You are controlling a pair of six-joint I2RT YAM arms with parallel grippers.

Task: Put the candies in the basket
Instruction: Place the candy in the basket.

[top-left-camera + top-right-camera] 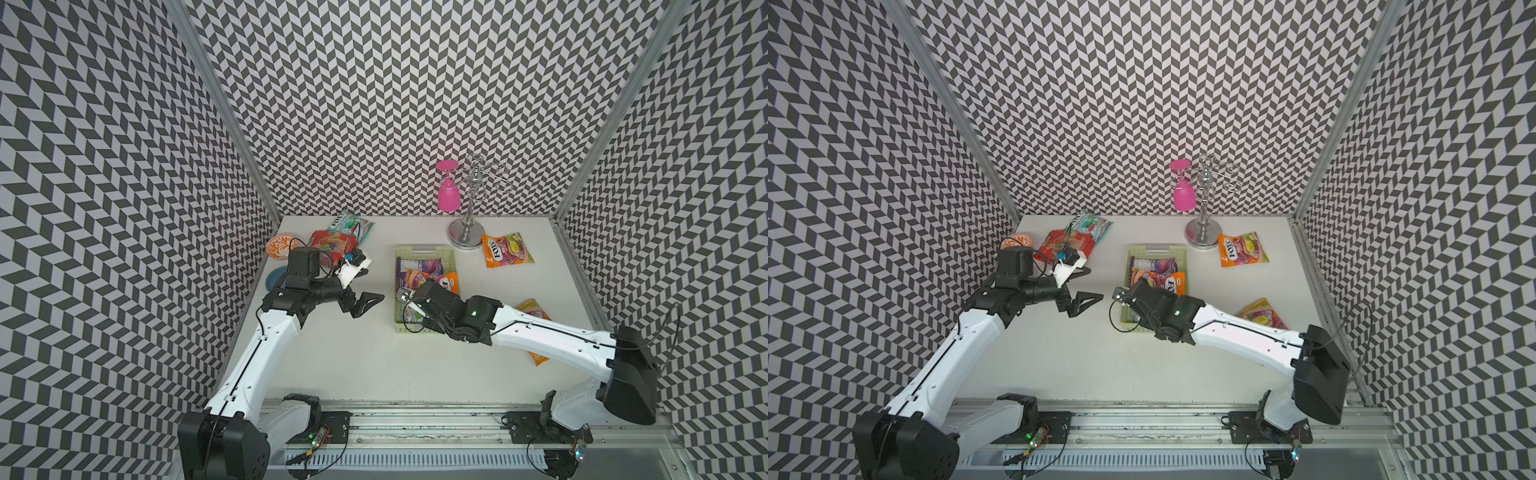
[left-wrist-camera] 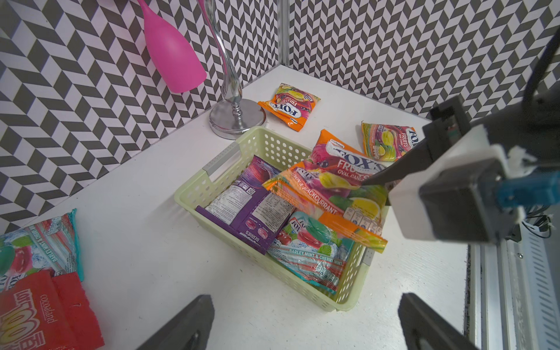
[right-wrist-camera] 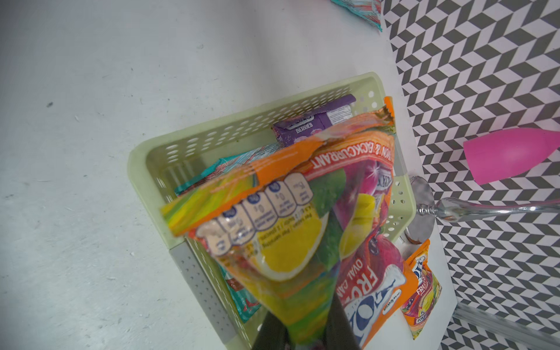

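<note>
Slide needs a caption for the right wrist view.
Right gripper holds an orange candy bag over the basket.

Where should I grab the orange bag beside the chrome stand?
Probably the sealed end away from the chrome stand, from above on the right: the orange bag lies flat on the table, with the stand's base crowding its other end.

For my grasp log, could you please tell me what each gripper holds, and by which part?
The right gripper pinches a glossy orange Fox's fruit candy bag, seemingly by a side edge; the left gripper holds nothing.
</note>
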